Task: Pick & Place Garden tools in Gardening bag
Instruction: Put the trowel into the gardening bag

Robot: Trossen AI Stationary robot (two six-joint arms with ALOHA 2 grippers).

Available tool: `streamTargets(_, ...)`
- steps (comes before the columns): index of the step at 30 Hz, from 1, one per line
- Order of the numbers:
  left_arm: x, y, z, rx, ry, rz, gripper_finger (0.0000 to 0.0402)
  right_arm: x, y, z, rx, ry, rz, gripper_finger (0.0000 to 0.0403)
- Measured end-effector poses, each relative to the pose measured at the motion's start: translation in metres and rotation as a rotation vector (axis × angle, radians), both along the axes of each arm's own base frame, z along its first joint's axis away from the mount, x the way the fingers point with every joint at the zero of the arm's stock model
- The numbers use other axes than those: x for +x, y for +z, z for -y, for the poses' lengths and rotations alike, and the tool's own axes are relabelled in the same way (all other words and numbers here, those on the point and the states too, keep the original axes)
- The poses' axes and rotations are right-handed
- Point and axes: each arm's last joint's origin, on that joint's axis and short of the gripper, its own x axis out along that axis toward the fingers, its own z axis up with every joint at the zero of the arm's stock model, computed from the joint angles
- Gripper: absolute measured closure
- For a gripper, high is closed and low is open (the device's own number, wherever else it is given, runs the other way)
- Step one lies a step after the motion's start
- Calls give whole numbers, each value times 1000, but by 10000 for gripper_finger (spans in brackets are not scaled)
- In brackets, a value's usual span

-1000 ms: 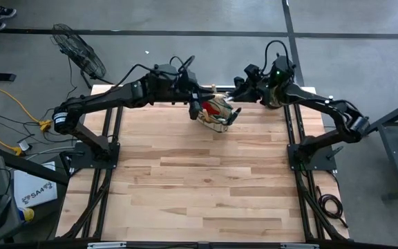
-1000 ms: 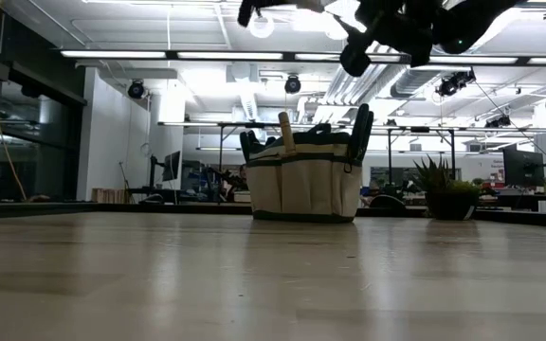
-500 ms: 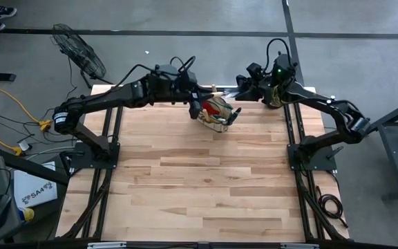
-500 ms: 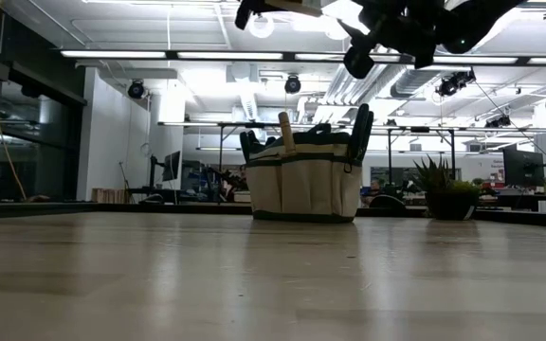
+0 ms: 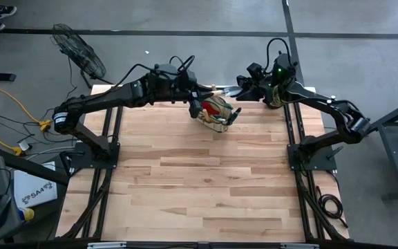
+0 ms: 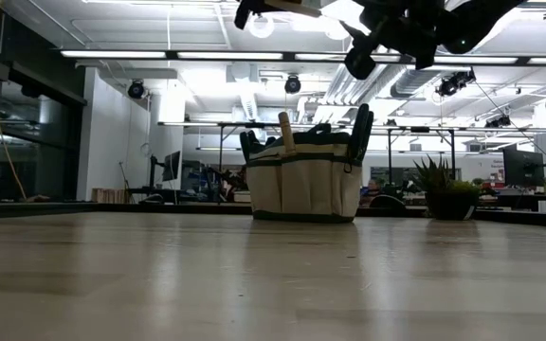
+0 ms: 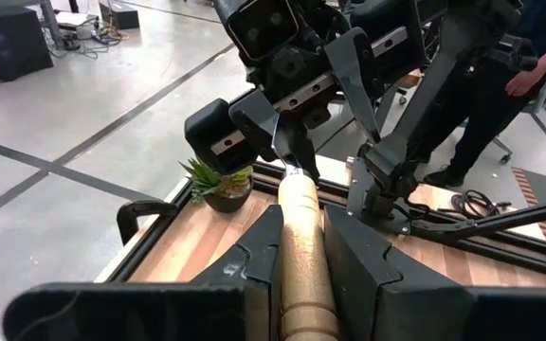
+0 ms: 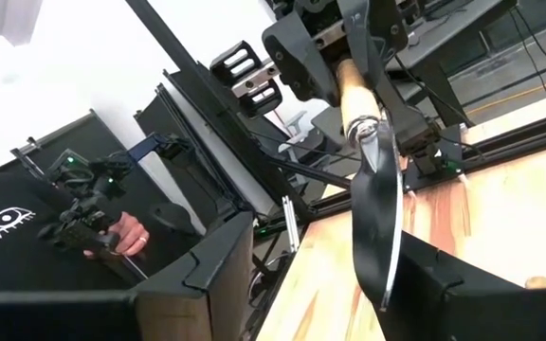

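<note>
One bag (image 5: 216,113) stands at the far edge of the worktop (image 5: 206,180), holding several tools; the low view shows one wooden handle (image 6: 285,129) and dark handles standing up from it. Above the bag, the left hand (image 7: 301,248) is clenched on one trowel's handle (image 7: 303,248). The right hand (image 8: 316,275) is spread, the trowel's blade (image 8: 375,218) between its fingers. The left wrist view shows one plant (image 7: 220,182) and a person (image 7: 529,66).

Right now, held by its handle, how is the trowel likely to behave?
Probably rigid: the trowel juts straight from the left jaws without sagging. Its smooth round wooden handle could twist in a loose grip. The metal blade likely makes it tip-heavy.
</note>
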Motion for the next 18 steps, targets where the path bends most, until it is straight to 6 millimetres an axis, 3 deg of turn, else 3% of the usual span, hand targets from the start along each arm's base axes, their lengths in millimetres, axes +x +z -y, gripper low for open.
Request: streamTargets(18,-4,1,5,-51,-140,-58,348,0,-1,0,6,-5,-7,227)
